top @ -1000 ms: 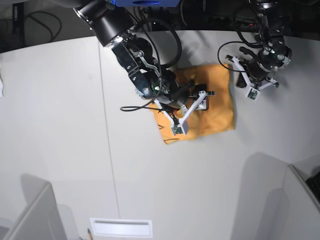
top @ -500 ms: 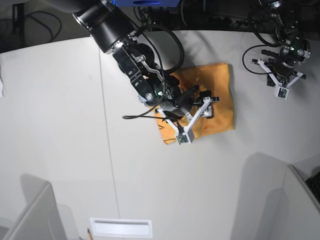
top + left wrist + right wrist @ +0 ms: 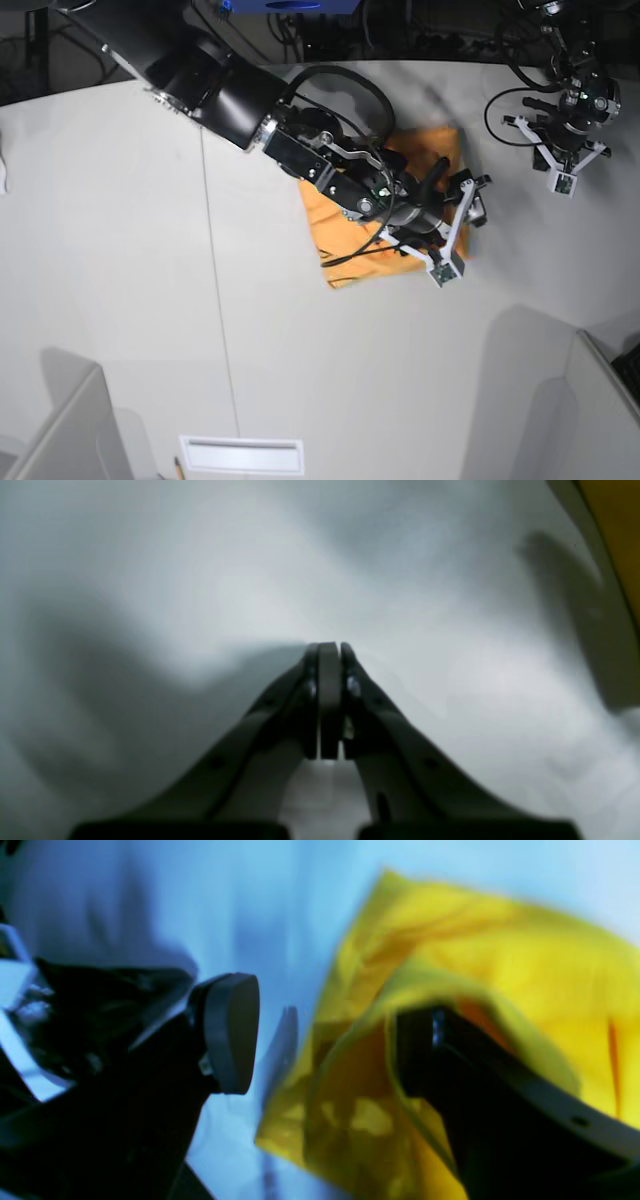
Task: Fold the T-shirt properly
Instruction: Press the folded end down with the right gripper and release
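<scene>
The T-shirt [image 3: 328, 232] lies folded into a light-orange rectangle at the middle of the white table, much of it hidden under my right arm. My right gripper [image 3: 458, 228] is at the shirt's right edge with its jaws wide open. In the right wrist view, the T-shirt [image 3: 500, 955] has a fold draped over one finger [image 3: 450, 1075], while the other pad [image 3: 231, 1032] hangs over bare table. My left gripper [image 3: 563, 182] is off to the right, apart from the cloth. Its pads [image 3: 329, 680] are pressed together on nothing, and a corner of the T-shirt [image 3: 620, 525] shows at the top right.
The white table [image 3: 120, 250] has a thin seam running top to bottom on its left half. Grey partitions stand at the near left [image 3: 70, 430] and near right [image 3: 590, 400]. A white plate [image 3: 240, 455] lies at the front edge. Cables hang at the back.
My right arm has swept to the right across the shirt, carrying its open gripper from the middle to the right edge. My left arm drew away to the right and then held still.
</scene>
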Motion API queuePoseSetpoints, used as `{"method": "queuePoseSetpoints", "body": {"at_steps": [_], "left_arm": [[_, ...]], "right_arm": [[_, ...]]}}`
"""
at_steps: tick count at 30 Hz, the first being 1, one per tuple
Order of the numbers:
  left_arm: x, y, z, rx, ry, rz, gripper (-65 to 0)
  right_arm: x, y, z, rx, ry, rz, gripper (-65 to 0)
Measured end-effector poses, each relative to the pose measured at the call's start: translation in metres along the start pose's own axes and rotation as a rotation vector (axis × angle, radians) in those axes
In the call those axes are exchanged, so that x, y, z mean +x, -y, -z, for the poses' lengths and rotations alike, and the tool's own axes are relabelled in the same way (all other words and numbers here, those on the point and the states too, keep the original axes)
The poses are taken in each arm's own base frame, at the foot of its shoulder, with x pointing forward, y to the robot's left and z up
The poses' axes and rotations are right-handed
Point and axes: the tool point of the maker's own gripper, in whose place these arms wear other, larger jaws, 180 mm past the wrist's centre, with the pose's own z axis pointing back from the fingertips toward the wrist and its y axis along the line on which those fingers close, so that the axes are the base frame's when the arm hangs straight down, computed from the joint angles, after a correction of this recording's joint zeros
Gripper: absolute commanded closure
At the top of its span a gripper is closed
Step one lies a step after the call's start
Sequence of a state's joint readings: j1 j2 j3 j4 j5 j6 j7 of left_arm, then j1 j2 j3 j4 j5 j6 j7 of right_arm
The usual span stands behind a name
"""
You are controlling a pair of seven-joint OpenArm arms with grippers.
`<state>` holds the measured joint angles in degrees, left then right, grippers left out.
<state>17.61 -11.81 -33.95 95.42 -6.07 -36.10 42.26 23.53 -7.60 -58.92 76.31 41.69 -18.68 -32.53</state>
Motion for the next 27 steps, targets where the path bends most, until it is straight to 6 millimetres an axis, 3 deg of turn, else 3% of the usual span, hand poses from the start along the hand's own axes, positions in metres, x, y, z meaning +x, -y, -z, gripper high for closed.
{"method": "queuePoseSetpoints", "body": {"at_steps": [4, 7, 9, 11, 14, 16, 20, 24, 27], "left_arm": [[0.001, -0.004, -0.002, 0.006, 0.009, -0.012, 0.0], [-0.004, -0.034, -0.012, 0.085, 0.013, -0.057, 0.0], [-0.006, -0.041, -0.017, 0.083, 0.008, -0.033, 0.0], [-0.004, -0.048, -0.019, 0.102, 0.023, -0.066, 0.0], [-0.009, -0.062, -0.026, 0.134, 0.037, -0.101, 0.0], [-0.021, -0.073, -0.03, 0.165, 0.009, -0.128, 0.0], [-0.03, -0.076, -0.031, 0.175, -0.008, -0.157, 0.0], [-0.028, -0.077, -0.03, 0.175, 0.0, -0.159, 0.0], [-0.03, -0.077, -0.03, 0.175, -0.005, -0.159, 0.0]], "right_arm": [[0.012, -0.028, -0.002, 0.088, 0.019, -0.038, -37.7], [0.042, -0.039, -0.015, 0.124, 0.074, -0.079, -37.5], [0.063, -0.041, -0.03, 0.142, 0.12, -0.103, -37.5], [0.065, -0.027, -0.041, 0.111, 0.083, -0.041, -35.1], [0.043, 0.016, -0.051, 0.0, 0.001, 0.086, -17.7], [0.027, 0.03, -0.06, -0.023, -0.035, 0.123, 0.0], [0.006, 0.019, -0.083, 0.03, -0.061, 0.124, 0.0], [-0.016, 0.037, -0.108, -0.116, -0.028, 0.173, 0.0], [-0.033, 0.028, -0.117, -0.144, -0.053, 0.178, 0.0]]}}
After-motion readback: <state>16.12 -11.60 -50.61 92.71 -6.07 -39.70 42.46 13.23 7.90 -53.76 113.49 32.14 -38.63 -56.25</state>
